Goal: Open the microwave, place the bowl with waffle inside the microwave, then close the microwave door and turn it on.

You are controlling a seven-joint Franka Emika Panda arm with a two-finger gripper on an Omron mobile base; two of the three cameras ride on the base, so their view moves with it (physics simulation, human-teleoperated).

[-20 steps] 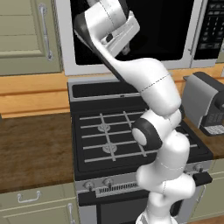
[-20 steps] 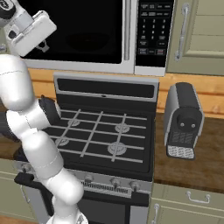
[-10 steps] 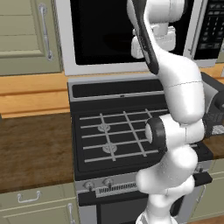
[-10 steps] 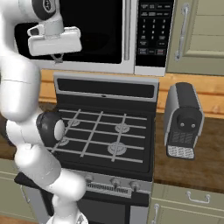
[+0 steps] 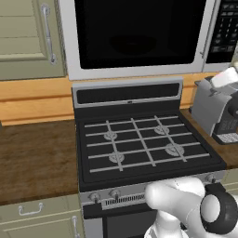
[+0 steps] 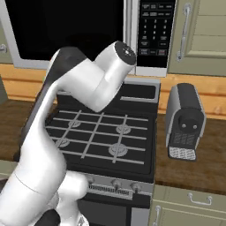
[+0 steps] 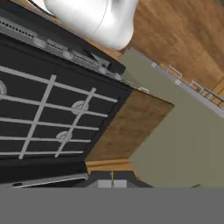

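black glass fills the shut microwave door (image 5: 139, 35), above the stove's back edge. the claw (image 7: 113, 180) is closed on nothing, aimed down over the stove (image 7: 48, 118); the keypad (image 6: 154, 31) probably lies up behind it.

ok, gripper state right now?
gripper: shut, fingertips together with nothing between them, looking down over the stove and the counter edge.

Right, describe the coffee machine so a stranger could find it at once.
Start at the black stove under the microwave. On the wooden counter just right of the stove stands the coffee machine: an upright grey box with a dark front, the one small appliance on that counter.
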